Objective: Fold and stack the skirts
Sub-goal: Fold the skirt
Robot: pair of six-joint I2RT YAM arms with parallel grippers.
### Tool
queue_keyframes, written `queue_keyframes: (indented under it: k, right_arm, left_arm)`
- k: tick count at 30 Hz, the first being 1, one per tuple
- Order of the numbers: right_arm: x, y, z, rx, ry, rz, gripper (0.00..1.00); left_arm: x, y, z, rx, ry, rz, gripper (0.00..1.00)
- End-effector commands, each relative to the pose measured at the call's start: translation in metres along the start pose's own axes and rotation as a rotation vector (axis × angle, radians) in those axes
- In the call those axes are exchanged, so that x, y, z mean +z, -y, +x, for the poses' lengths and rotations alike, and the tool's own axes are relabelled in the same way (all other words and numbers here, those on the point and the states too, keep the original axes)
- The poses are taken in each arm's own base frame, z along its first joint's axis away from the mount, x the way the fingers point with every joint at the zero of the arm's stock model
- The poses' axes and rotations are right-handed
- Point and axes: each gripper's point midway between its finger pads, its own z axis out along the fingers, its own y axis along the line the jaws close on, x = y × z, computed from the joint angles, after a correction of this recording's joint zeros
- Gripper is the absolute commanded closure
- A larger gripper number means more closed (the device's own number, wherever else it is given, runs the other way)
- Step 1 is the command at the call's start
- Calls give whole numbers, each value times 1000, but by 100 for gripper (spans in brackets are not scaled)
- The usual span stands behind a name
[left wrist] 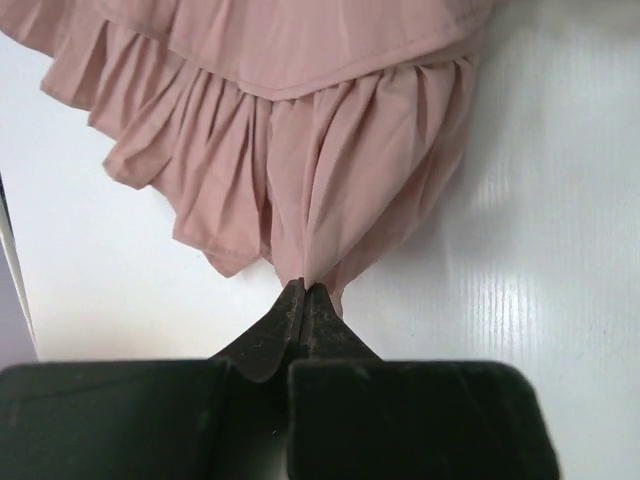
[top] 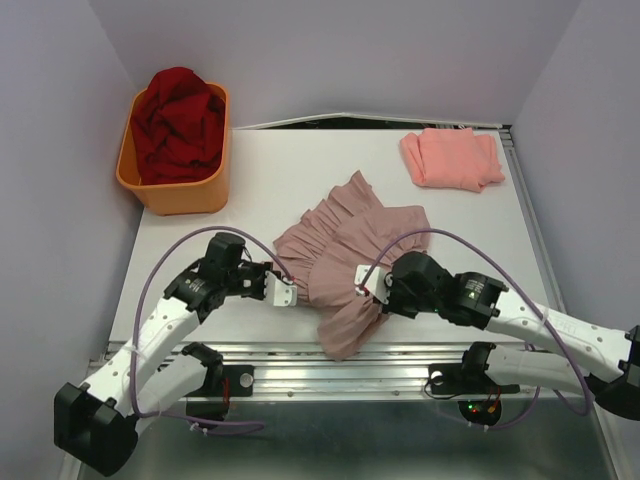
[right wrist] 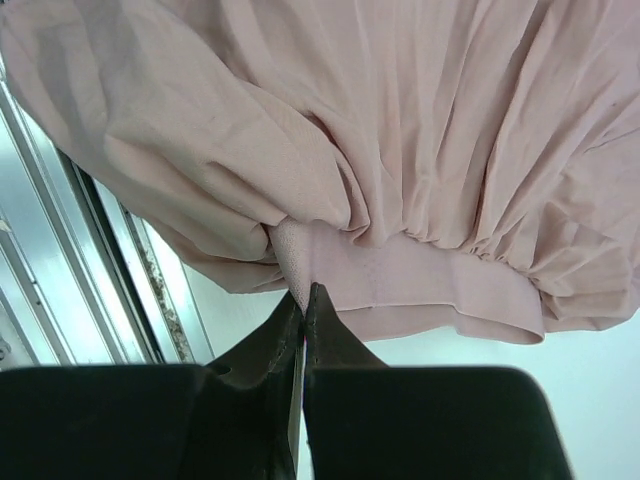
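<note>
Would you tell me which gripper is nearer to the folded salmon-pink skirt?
Right. The right gripper grips the mauve skirt, nearer the robot than the salmon-pink skirt; the left gripper grips its other edge, farther left.

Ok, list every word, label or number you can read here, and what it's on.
None can be read in any view.
The mauve skirt, the salmon skirt and the orange tub show no print or label.
The white parts by the left gripper and right gripper look blank; any marking is too small to tell.
</note>
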Motion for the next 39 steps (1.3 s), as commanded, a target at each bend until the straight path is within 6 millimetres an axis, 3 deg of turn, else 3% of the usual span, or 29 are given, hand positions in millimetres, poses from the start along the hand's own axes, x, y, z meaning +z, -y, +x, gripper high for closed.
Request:
queue_keyframes:
  k: [1,5,6,9,10,12,16,19,20,23,24,25,26,28,29,32,33,34,35,36,37,38,39]
  right_arm:
    - [-15,13,-1,42,4,89,99]
    - [-29,29,-2,102,39,158,99]
    - [-32,35,-1,123,41,181,99]
    - [-40,46,0,165,58,218,99]
    - [-43,54,2,190,61,232,99]
    - [-47,72,11,241,44,270,99]
    - [-40,86,26,283,27,216,99]
    - [-40,119,47,397,42,184,99]
    - [-41,128,51,423,50,178,99]
    - [-32,142,63,495,62,91,99]
    - [-39,157,69,521,72,111,99]
    - [-37,161,71,531,75,88,99]
    - [-28,159,77,557,67,28,99]
    - [-24,170,85,564,63,10,99]
    - [-15,171,90,585,65,-29,99]
    - [-6,185,94,627,97,-65,99]
    - [9,184,101,659,88,-117,99]
    - [11,193,102,669,101,-125,99]
    - [24,194,114,711,88,-156,99]
    - [22,200,111,701,99,-147,99]
    - [35,206,116,734,95,-176,99]
    - [42,210,118,753,94,-192,99]
    - [57,208,127,797,79,-231,99]
  left_arm:
    - [-8,-26,-21,-123,57,-57,100]
    - [-5,-63,-31,-149,76,-107,100]
    - [-9,-82,-40,-145,96,-145,100]
    - [-1,-105,-41,-165,98,-150,100]
    - [-6,-123,-48,-156,114,-176,100]
    - [1,-140,-45,-168,112,-182,100]
    - [4,-186,-57,-158,134,-218,100]
    - [13,-214,-63,-179,148,-223,100]
    - [26,-217,-56,-208,136,-199,100]
    - [30,-245,-61,-207,140,-215,100]
    - [44,-247,-54,-235,132,-197,100]
    - [45,-260,-58,-227,139,-212,100]
    - [62,-259,-49,-248,126,-189,100]
    - [69,-280,-49,-273,134,-219,100]
    - [87,-279,-38,-295,118,-199,100]
    - [101,-305,-35,-317,140,-268,100]
    - [118,-305,-26,-333,136,-256,100]
    - [121,-320,-29,-342,150,-299,100]
    - [142,-319,-14,-372,129,-287,100]
    - [150,-323,-12,-381,131,-289,100]
    - [153,-334,-11,-390,130,-315,100]
    - [174,-327,5,-418,112,-299,100]
    - [180,-331,10,-419,103,-316,100]
